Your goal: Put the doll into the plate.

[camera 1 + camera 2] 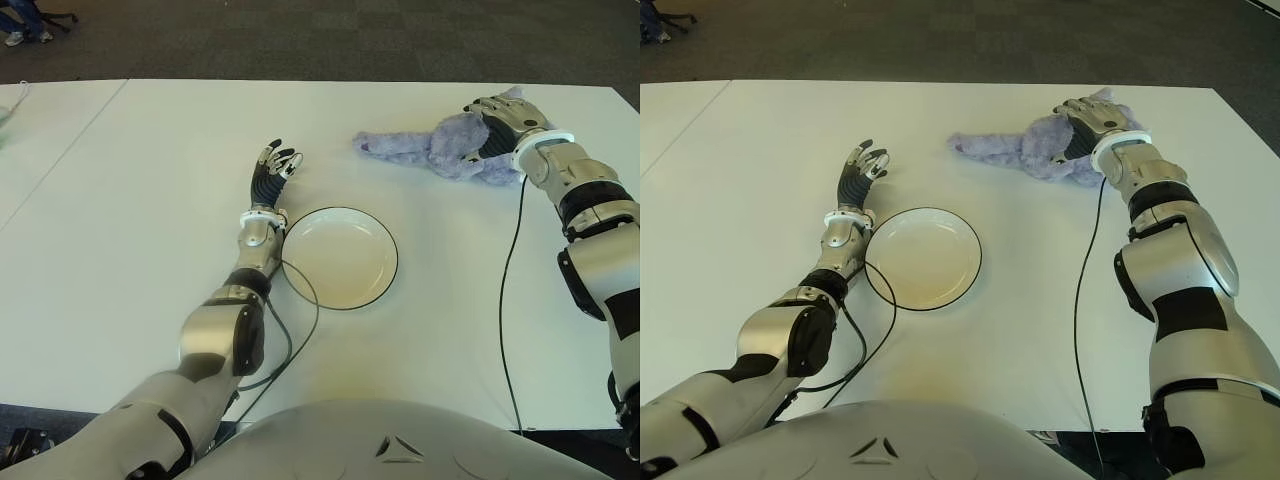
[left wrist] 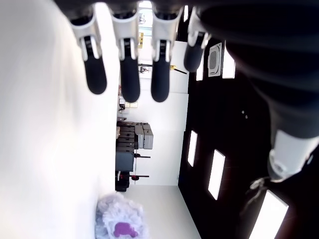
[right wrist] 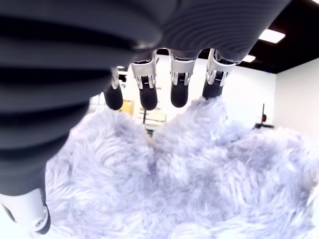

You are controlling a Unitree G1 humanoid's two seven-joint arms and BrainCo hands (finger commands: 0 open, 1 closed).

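A fluffy lilac doll (image 1: pixel 420 148) lies on the white table (image 1: pixel 140 230) at the far right. My right hand (image 1: pixel 500 118) is laid over the doll's right end. In the right wrist view its fingers (image 3: pixel 149 94) stretch straight out above the fur (image 3: pixel 199 169), not curled round it. A white plate (image 1: pixel 340 257) with a dark rim sits near the table's middle, with nothing on it. My left hand (image 1: pixel 272 170) shows just left of the plate's far edge, its fingers (image 2: pixel 129 74) spread and holding nothing.
Black cables run over the table by each forearm, one curving past the plate's left rim (image 1: pixel 300 300), one down the right side (image 1: pixel 505 300). A seam between table tops (image 1: pixel 60 150) crosses the far left. Dark carpet lies beyond the far edge.
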